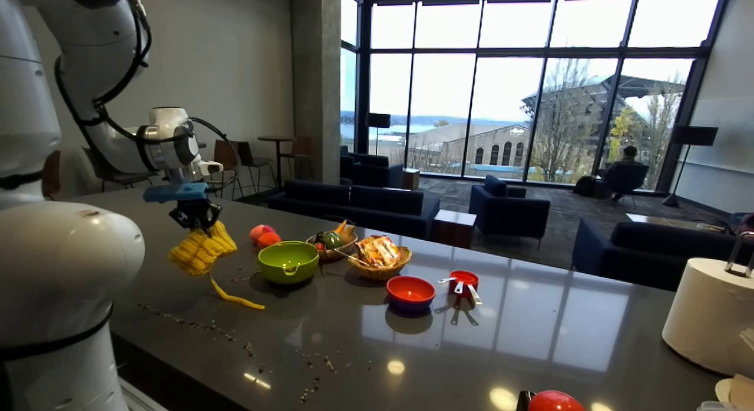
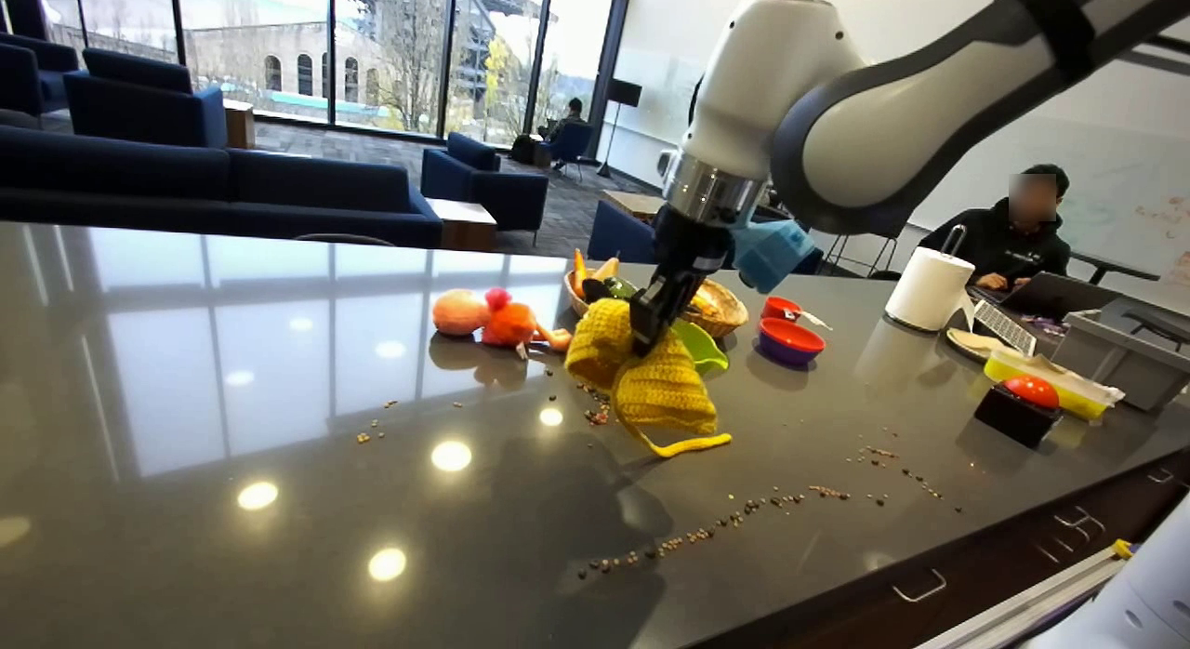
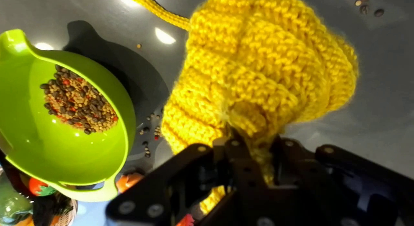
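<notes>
My gripper is shut on a yellow knitted piece, pinching a fold of it between the fingers. The gripper and the knitted piece also show in an exterior view. The knitted piece hangs above the dark counter, with a yellow cord trailing down. The cord touches the counter. In the wrist view the knitted piece fills the upper middle, in front of the jaws. Beside it stands a green bowl with dark beans and pale grains in it.
Behind the green bowl stand a basket of toy vegetables and a basket of packets. Red bowl, red measuring cups, paper towels, a red button box and orange plush toys stand around. Beans lie scattered.
</notes>
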Available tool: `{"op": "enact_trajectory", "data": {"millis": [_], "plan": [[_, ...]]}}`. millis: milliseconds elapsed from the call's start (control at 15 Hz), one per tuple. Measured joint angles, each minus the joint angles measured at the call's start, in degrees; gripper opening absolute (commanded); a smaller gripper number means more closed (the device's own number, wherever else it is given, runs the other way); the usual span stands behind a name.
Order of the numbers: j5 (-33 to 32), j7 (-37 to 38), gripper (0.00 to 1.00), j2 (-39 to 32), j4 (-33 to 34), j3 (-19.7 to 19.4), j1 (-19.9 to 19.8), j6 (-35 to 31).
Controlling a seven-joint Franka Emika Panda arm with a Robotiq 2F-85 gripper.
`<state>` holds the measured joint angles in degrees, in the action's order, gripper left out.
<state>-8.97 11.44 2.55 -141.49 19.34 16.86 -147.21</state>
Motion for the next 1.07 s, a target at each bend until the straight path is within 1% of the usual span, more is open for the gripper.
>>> {"op": "enact_trajectory", "data": {"millis": [400, 733, 867, 1067], "plan": [[8.87, -5.66, 0.04, -5.03, 0.18, -0.35, 0.0, -1.59], [14.17, -9.28, 0.04, -10.18, 0.08, -0.52, -0.3, -1.86], [15.88, -11.15, 0.04, -12.3, 0.02, -0.55, -0.65, -1.94], [15.91, -13.18, 0.04, -14.92, 0.17, -0.75, -1.21, -2.67]]}}
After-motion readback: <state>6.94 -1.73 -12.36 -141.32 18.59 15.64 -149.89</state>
